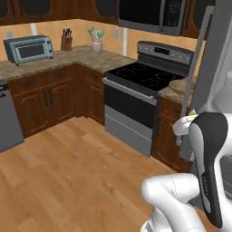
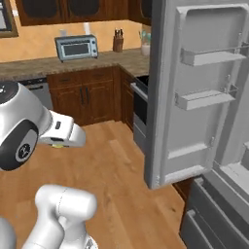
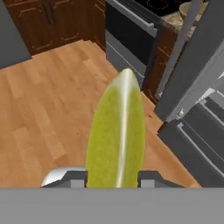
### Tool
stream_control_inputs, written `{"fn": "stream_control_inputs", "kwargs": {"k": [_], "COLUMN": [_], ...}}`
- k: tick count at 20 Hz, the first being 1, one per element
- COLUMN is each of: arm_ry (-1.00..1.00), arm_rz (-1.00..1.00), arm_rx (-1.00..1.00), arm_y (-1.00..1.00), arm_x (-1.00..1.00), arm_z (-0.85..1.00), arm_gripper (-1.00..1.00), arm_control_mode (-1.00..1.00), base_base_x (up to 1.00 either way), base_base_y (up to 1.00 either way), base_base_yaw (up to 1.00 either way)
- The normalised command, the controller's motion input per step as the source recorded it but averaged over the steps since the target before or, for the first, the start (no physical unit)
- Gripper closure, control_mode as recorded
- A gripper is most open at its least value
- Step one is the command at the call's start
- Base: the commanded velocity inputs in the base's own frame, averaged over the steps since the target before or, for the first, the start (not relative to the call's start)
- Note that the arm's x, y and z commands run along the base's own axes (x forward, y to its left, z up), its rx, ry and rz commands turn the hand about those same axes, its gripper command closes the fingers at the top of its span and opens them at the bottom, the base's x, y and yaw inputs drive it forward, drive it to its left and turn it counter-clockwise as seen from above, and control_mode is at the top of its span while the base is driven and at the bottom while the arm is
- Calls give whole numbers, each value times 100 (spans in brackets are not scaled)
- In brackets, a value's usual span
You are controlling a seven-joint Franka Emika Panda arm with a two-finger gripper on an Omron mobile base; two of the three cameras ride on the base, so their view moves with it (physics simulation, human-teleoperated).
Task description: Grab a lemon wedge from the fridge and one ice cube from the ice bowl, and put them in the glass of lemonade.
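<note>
Gripper: two dark fingertips closed partway on the yellow-green pointed lemon wedge, one tip at each side of it.
Lemon wedge: held out above the wooden floor, pointed tip away from the hand.
Fridge: tall dark-grey steel fridge, door swung open, white door shelves showing.
Stove: black-topped steel stove just beside the open fridge door.

Even, flat rendered lighting — no clear source, shadows barely there. Low resolution, edges soft and jagged in all three views. Mild sheen on the wood floor. In the hand view the lemon wedge sits very close and looks smeared — fine detail lost.
</note>
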Motion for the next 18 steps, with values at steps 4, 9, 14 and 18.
{"fn": "stream_control_inputs", "kwargs": {"k": [4,9,14,18], "arm_ry": [0,0,0,0], "arm_rz": [0,0,0,0], "arm_rx": [0,0,0,0], "arm_y": [0,0,0,0], "arm_x": [0,0,0,0], "arm_z": [0,0,0,0], "arm_gripper": [100,100,100,100], "arm_control_mode": [100,100,100,100], "base_base_x": [59,100,100,99], "base_base_y": [54,73,78,68], "base_base_yaw": [40,-11,-42,-65]}}
